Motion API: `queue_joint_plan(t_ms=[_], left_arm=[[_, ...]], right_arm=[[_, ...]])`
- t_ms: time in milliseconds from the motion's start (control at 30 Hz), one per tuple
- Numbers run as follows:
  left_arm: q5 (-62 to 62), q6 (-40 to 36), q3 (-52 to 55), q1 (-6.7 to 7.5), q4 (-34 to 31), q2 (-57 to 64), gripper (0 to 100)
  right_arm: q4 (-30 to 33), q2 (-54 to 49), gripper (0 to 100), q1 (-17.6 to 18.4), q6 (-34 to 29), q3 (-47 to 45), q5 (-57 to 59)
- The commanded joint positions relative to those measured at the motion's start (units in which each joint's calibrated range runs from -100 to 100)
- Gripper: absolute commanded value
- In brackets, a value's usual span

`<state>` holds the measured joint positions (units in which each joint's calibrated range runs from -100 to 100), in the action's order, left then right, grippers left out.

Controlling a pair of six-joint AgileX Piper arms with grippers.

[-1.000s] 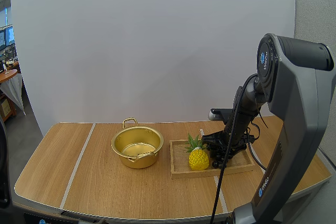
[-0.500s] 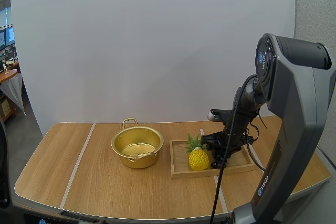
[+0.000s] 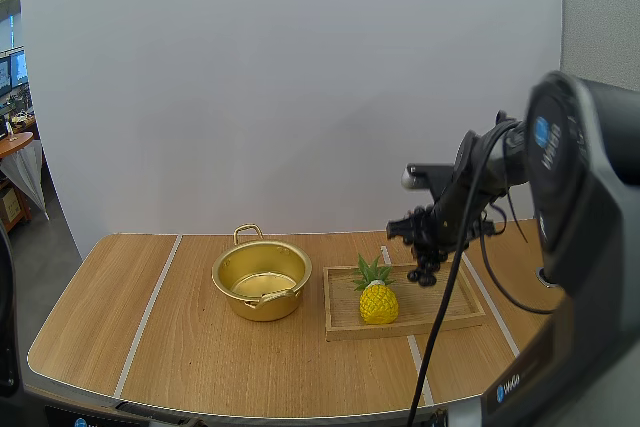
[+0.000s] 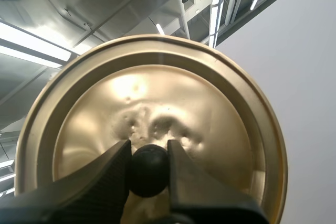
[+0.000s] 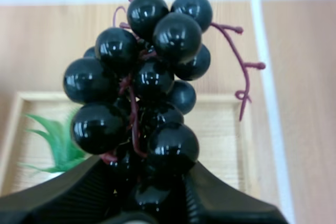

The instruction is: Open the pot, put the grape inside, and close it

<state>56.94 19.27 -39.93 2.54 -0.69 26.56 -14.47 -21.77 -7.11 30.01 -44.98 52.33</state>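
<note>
**Grapes in right grip over tray; lid in left grip; pot open**

High view: the pot (image 3: pixel 262 305) stands lidless on the table (image 3: pixel 200 367), just left of the wooden tray (image 3: pixel 400 328). A toy pineapple (image 3: pixel 378 302) stands at the tray's left end. The right gripper (image 3: pixel 425 250) hangs over the tray's far right part. The bunch of grapes (image 3: pixel 428 270) dangles from it, apparently clear of the tray floor and well apart from the pot.

Right wrist view adds the grip detail. The right gripper (image 5: pixel 149 182) has its fingers closed partway, pinching the nearest berries of the bunch of grapes (image 5: pixel 142 77) between their inner faces. The wooden tray (image 5: pixel 220 129) and the pineapple's green leaves (image 5: pixel 58 135) lie beyond the bunch.

Left wrist view: the left gripper (image 4: pixel 148 161) has its fingers clamped on the black knob (image 4: pixel 149 174) of the lid (image 4: pixel 157 98), whose gold face is turned to the camera. Where the lid hangs relative to the pot: cannot tell.
</note>
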Motion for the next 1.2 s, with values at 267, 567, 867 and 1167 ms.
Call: queue_joint_plan(t_ms=[267,567,867,1167], left_arm=[[-2.6,-0.6,-0.2,0.13,-0.8,0.3,0],[-2.6,-0.6,-0.2,0.13,-0.8,0.3,0],[-2.6,-0.6,-0.2,0.13,-0.8,0.3,0],[-2.6,-0.6,-0.2,0.13,-0.8,0.3,0]], right_arm=[[-0.4,-13.2,0,3.8,0.5,13.6,19.7],[-2.6,-13.1,0,14.1,0.2,19.4,23.6],[-2.7,-8.9,0,22.2,-1.2,20.1,21.3],[-2.7,-0.5,0,27.2,-1.2,20.1,13.6]])
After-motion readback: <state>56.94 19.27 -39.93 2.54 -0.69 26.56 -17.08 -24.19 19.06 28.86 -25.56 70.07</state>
